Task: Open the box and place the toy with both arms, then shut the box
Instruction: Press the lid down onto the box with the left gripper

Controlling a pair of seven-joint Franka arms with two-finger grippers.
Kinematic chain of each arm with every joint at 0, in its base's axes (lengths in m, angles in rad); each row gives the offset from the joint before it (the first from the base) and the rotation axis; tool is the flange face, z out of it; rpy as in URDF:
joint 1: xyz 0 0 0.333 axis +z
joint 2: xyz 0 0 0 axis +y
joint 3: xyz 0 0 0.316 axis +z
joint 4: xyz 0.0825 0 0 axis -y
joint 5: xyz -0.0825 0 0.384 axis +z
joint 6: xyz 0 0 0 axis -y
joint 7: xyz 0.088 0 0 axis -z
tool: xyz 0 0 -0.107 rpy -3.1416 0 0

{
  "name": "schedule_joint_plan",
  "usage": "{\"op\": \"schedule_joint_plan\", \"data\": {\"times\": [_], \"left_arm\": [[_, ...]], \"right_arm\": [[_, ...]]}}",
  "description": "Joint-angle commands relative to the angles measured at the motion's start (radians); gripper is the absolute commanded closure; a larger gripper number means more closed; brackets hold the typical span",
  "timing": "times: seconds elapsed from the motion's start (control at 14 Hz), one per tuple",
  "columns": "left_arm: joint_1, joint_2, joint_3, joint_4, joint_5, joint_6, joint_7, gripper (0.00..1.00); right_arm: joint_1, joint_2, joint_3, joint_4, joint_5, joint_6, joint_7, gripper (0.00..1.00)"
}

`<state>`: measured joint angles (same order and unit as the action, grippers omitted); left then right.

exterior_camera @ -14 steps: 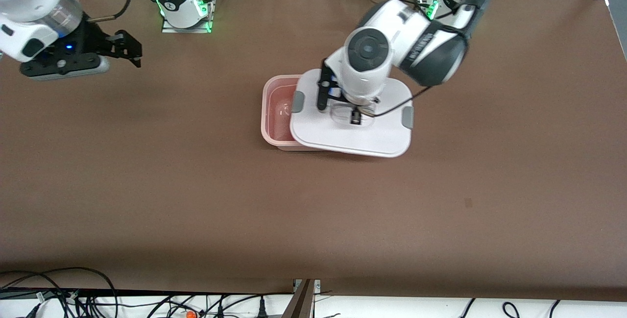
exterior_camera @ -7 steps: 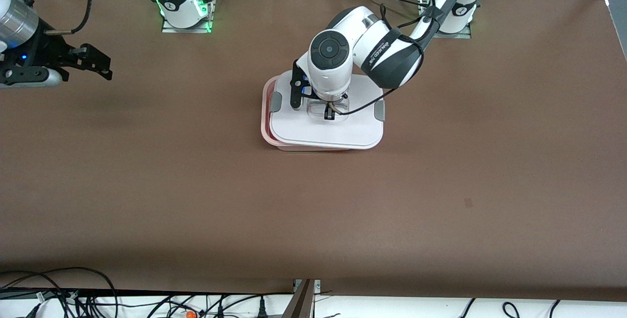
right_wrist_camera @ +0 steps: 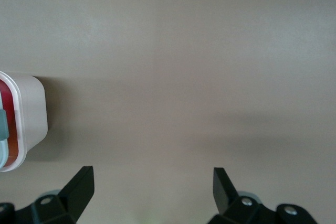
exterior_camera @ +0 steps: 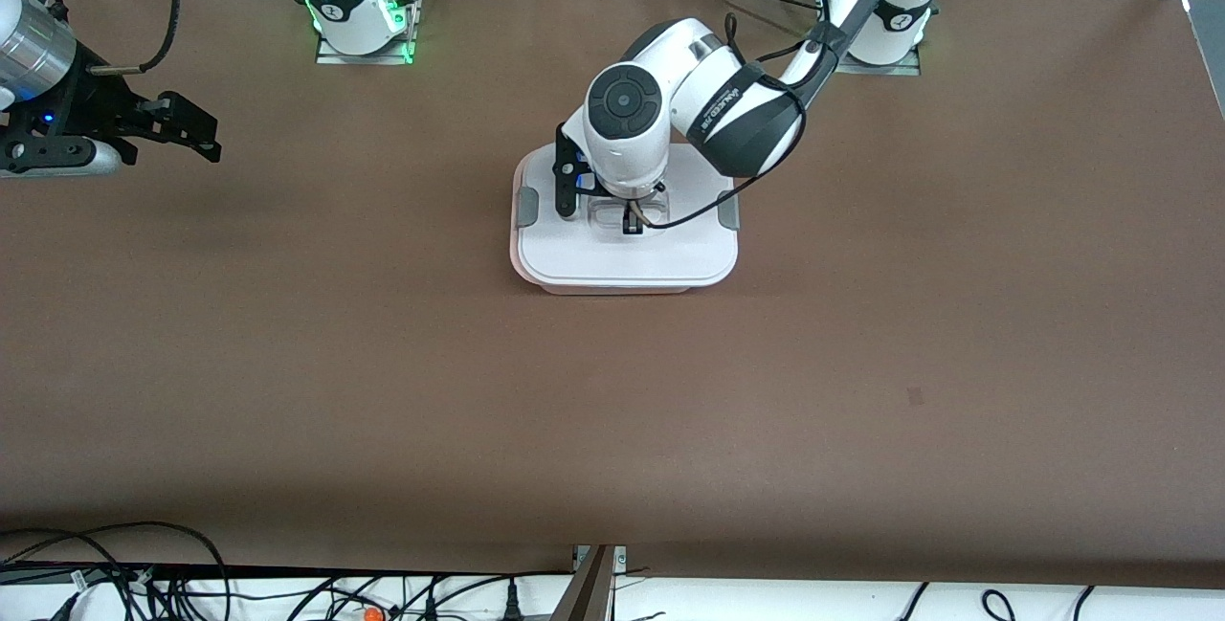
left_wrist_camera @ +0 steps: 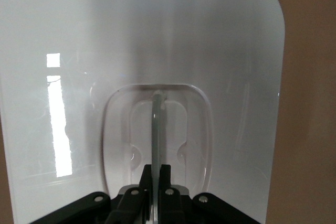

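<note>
Front view: my left gripper (exterior_camera: 633, 222) sits at the table's centre, clenched on the thin upright handle (exterior_camera: 634, 215) in the clear recess of the lid (exterior_camera: 627, 253). The lid lies square over the box (exterior_camera: 515, 248), whose pink base shows only as a sliver at the lid's 9 o'clock edge. The grey clips (exterior_camera: 527, 210) stand at 9 and 3 o'clock of the lid. My right gripper (exterior_camera: 196, 128) hangs over the table (exterior_camera: 957, 315) toward the right arm's end, at about 9 o'clock from the box, jaws spread and empty; that arm waits. The toy is nowhere visible (inside, I judge, though I cannot confirm it).

Left wrist view: the fingers (left_wrist_camera: 142, 179) pinch the handle blade (left_wrist_camera: 156, 145) dead centre, and the lid (left_wrist_camera: 79, 51) looks flat beneath. To seat it well, I would press straight down before letting go, keeping the wrist vertical so no corner rides up.

Right wrist view: open fingertips (right_wrist_camera: 80, 184) frame bare table; a corner of the box (right_wrist_camera: 31, 114) shows at 9 o'clock, well apart. If the lid skates, I would bring this arm in to steady the base
</note>
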<state>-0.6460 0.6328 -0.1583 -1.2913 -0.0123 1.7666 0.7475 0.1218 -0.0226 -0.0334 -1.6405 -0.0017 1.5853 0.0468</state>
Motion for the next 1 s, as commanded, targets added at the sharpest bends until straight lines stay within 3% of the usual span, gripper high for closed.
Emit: {"op": "schedule_joint_plan", "data": {"times": [0.0, 0.93], "left_arm": [[-0.024, 0.025, 0.011, 0.044, -0.02, -0.009, -0.039, 1.0], [-0.034, 0.067, 0.013, 0.05, -0.015, 0.047, -0.094, 1.0]], "right_arm": [[-0.018, -0.008, 0.012, 0.007, 0.019, -0.008, 0.001, 0.0], [-0.002, 0.019, 0.013, 0.007, 0.014, 0.039, 0.002, 0.0]]}}
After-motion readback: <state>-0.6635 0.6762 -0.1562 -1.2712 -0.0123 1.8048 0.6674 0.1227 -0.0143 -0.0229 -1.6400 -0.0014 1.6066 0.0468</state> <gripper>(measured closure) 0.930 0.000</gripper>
